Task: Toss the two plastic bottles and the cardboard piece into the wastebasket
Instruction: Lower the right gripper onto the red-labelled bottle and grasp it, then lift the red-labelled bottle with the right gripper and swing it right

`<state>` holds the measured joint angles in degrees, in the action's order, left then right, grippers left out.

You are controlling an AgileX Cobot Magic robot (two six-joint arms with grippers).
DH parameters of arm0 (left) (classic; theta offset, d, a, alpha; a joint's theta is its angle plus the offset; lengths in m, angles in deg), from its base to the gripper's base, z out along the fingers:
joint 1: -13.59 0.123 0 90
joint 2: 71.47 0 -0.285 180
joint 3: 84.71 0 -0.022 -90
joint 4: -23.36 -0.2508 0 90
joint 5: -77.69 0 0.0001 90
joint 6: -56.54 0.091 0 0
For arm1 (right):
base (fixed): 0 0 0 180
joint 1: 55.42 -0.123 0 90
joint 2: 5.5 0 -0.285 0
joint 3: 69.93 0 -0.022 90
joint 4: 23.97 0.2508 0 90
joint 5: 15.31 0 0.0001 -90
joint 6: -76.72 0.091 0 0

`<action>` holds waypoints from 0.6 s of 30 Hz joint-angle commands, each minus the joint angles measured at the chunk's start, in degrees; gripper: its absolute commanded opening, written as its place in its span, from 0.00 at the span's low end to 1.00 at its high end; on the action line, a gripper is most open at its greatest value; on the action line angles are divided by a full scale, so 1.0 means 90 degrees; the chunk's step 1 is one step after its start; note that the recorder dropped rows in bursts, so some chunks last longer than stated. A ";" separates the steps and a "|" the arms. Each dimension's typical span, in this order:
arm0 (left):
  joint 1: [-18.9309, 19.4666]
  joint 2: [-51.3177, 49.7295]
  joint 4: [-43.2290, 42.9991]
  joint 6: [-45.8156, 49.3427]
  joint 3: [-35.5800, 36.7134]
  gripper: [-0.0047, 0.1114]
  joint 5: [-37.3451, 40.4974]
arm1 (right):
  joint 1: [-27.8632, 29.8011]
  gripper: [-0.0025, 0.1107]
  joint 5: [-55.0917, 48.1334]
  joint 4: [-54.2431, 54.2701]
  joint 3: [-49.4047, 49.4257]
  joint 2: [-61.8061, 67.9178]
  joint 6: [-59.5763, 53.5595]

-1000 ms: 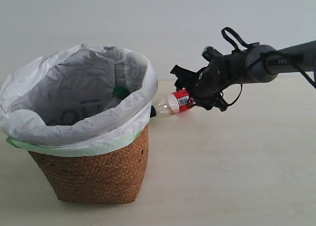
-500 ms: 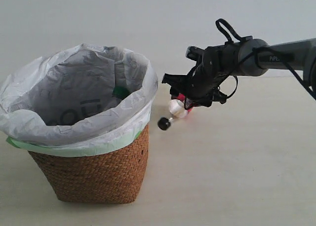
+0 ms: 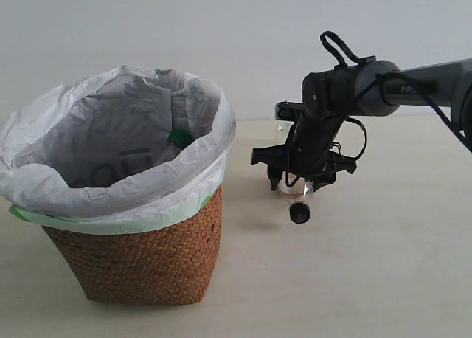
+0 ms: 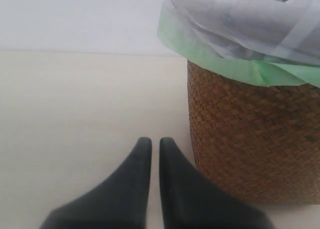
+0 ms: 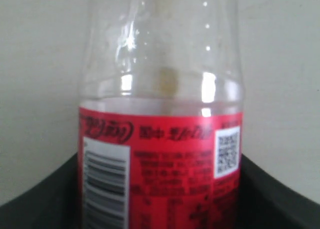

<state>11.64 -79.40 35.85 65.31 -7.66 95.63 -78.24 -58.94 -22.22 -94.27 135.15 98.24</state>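
Note:
The wicker wastebasket (image 3: pixel 140 257) with its white bag stands on the left; it also shows in the left wrist view as the wastebasket (image 4: pixel 250 139). Inside it I can pick out the green cap of the larger bottle (image 3: pixel 179 137). My right gripper (image 3: pixel 299 172) is shut on the slim red-label bottle (image 3: pixel 295 194), which is held level low over the table, cap toward the exterior camera, right of the basket and apart from it. In the right wrist view the bottle (image 5: pixel 160 159) sits between the dark fingers (image 5: pixel 280 194) of the right gripper (image 5: pixel 160 199). My left gripper (image 4: pixel 151 141) is shut and empty, beside the basket's wall. The cardboard piece is out of view.
The pale table (image 3: pixel 383 271) spreads under the basket and the arm, with a plain white wall behind. The right arm's cable loop (image 3: pixel 339 46) sticks up above its wrist.
My right gripper has turned the red-label bottle from lying sideways with its cap at the basket's rim to lying level with its cap toward the exterior camera. It has moved lower and away from the basket.

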 commanded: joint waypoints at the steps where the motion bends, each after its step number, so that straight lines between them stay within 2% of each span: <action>1: 0.0021 0.0016 -0.0013 -0.0055 0.0019 0.09 -0.0005 | -0.0001 0.52 -0.0092 -0.0194 0.0031 0.0011 -0.0068; 2: 0.0021 0.0016 -0.0013 -0.0055 0.0019 0.09 -0.0005 | -0.0001 0.48 -0.0092 -0.0194 0.0031 -0.0002 -0.0068; 4: 0.0021 0.0016 -0.0013 -0.0055 0.0019 0.09 -0.0005 | -0.0001 0.32 -0.0107 -0.0296 0.0031 -0.0043 -0.0068; 6: 0.0021 0.0016 -0.0013 -0.0055 0.0019 0.09 -0.0005 | -0.0001 0.08 -0.0182 -0.0438 0.0031 -0.0107 -0.0081; 7: 0.0021 0.0016 -0.0013 -0.0055 0.0019 0.09 -0.0005 | -0.0001 0.03 -0.0223 -0.0479 0.0031 -0.0142 -0.0079; 14: 0.0021 0.0016 -0.0013 -0.0055 0.0019 0.09 -0.0005 | -0.0018 0.03 -0.1187 -0.0865 0.0058 -0.0878 -0.0409; 18: 0.0021 0.0016 -0.0013 -0.0055 0.0019 0.09 -0.0005 | -0.0227 0.03 -0.1171 -0.1394 0.0703 -0.1548 -0.0334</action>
<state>11.64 -79.40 35.85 65.31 -7.66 95.63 -78.82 -69.26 -31.25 -91.91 125.45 95.26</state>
